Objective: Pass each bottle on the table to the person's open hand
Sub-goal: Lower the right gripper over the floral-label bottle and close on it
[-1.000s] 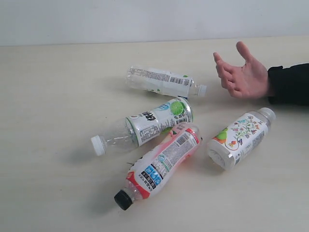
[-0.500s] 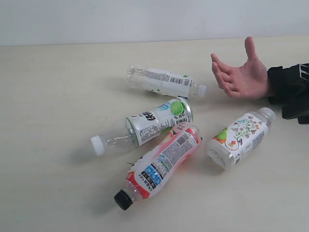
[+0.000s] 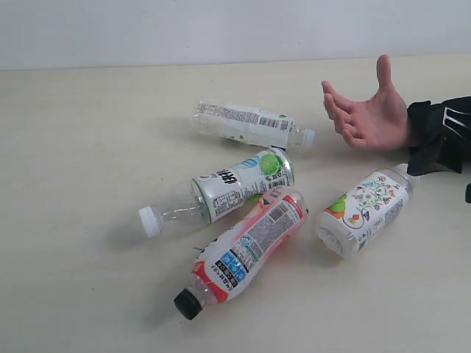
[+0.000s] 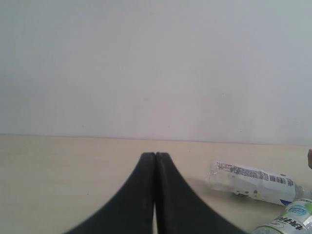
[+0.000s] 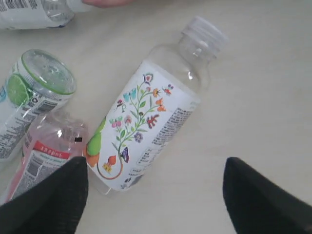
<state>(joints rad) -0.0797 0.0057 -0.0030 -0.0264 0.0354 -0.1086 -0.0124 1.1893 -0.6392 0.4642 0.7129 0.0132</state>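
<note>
R gripper (image 5: 155,170) is spread wide, holding nothing. The floral bottle (image 5: 146,117) lies on its side on the table (image 5: 273,97), base end btwn the fingers, no contact seen. From across the room it's at 6 o'clock of the open hand (image 3: 372,114). The lime bottle (image 3: 235,184), pink bottle (image 3: 250,246) and slim bottle (image 3: 246,123) are off toward 9. L gripper (image 4: 155,156) is pinched closed, empty. The dark shape (image 3: 445,125) at the 3 o'clock edge may be sleeve or R arm.

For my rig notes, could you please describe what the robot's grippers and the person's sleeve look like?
The left gripper has smooth black fingers, curved and tapering to thin tips. The right gripper has black fingers too, broader with rounded tips. The person's hand wears nothing; a black sleeve ends at the wrist.
</note>
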